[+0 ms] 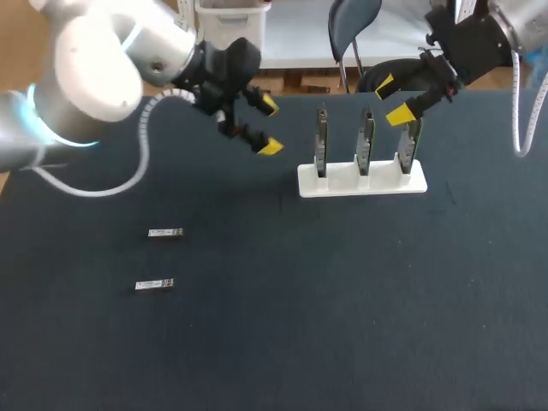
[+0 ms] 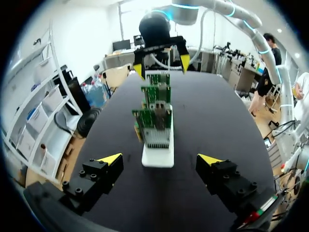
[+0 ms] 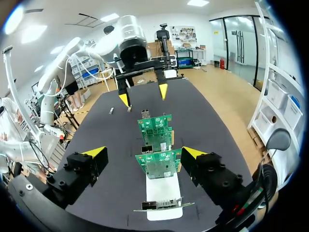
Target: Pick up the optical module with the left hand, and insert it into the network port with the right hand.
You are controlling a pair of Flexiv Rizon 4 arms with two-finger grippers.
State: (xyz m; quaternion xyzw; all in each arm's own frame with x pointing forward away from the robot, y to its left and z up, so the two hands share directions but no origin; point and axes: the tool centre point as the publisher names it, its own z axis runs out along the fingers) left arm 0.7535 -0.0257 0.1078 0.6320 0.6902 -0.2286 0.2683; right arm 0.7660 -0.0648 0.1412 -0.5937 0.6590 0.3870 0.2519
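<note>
Down on the matte table lie two slim, silvery optical modules.

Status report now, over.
Left gripper and right gripper open, empty. Far optical module and near optical module flat on table, untouched. Card stand by right gripper; nothing blocking modules.

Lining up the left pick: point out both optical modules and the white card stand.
far optical module (image 1: pixel 164 233): head view, middle of its body.
near optical module (image 1: pixel 154 284): head view, middle of its body.
white card stand (image 1: pixel 342 185): head view, bare front strip of its base.
</note>
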